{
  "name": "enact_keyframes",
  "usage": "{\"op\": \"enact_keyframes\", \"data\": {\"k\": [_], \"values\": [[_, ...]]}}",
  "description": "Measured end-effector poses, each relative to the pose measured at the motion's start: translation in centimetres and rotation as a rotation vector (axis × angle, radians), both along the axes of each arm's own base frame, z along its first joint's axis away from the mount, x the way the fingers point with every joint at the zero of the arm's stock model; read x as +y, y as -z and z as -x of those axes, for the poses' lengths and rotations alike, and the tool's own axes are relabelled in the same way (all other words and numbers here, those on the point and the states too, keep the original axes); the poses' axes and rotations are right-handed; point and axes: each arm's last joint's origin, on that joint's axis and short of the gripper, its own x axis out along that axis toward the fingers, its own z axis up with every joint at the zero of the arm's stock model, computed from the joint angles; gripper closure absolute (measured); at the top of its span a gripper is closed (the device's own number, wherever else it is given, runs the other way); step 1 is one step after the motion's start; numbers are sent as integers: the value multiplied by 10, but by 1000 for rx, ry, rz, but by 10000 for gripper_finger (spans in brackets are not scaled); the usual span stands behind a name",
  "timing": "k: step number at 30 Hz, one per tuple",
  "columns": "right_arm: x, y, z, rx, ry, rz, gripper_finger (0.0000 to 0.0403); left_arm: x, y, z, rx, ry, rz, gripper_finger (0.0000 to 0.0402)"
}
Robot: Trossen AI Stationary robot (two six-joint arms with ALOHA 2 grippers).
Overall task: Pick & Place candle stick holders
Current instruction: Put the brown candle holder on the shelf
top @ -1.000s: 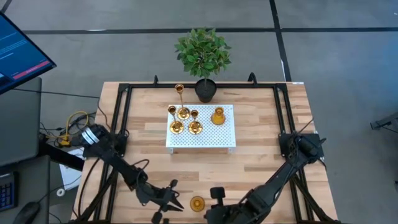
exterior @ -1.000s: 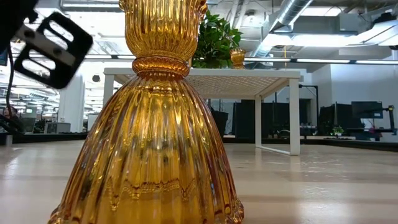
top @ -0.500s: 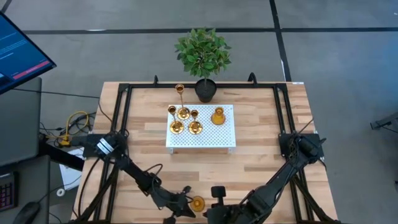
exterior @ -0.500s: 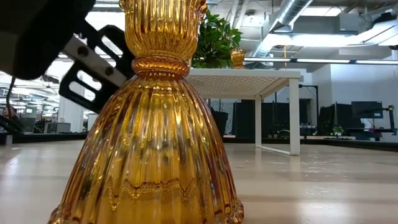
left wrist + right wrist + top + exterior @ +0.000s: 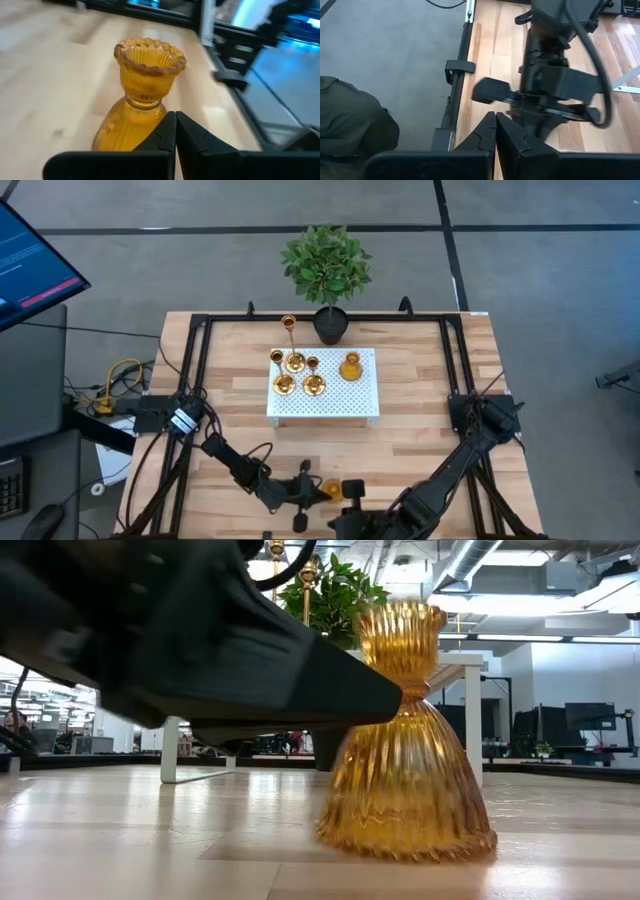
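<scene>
Since a second ago our left gripper (image 5: 318, 489) has swept along the worktop's (image 5: 420, 435) near edge to the ribbed amber-gold glass candle stick holder (image 5: 405, 740), nudging it, and its fingers look pressed together, holding nothing, so we should spread them and straddle the narrow neck before lifting.

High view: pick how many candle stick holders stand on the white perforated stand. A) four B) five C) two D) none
A: four gold candle stick holders stand on the white perforated stand, while the fifth, a ribbed amber holder, sits on the wooden table near its front edge.
</scene>
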Motion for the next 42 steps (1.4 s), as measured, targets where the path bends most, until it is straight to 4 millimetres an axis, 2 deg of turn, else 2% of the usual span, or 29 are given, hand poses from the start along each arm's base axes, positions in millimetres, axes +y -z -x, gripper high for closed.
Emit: {"op": "enact_keyframes", "data": {"k": [12, 16, 19, 25, 33, 38, 42], "values": [[-1, 7, 17, 53, 107, 73, 403, 43, -1, -28, -16, -164, -21, 397], [-3, 11, 26, 91, 136, 121, 403, 39, -2, -27, -15, -97, -19, 398], [-6, 14, 32, 141, 142, 174, 403, 27, -8, -18, -31, -47, -52, 398], [-23, 19, 37, 235, 274, 210, 403, 13, -30, 8, -71, 30, -123, 398], [-35, 21, 29, 257, 284, 248, 403, 21, -54, 48, -26, 85, -161, 398], [-49, 38, 27, 284, 281, 281, 403, 26, -54, 70, -16, 137, -168, 398], [-66, 56, 33, 330, 282, 237, 403, 35, -54, 80, -16, 139, -168, 398]]}}
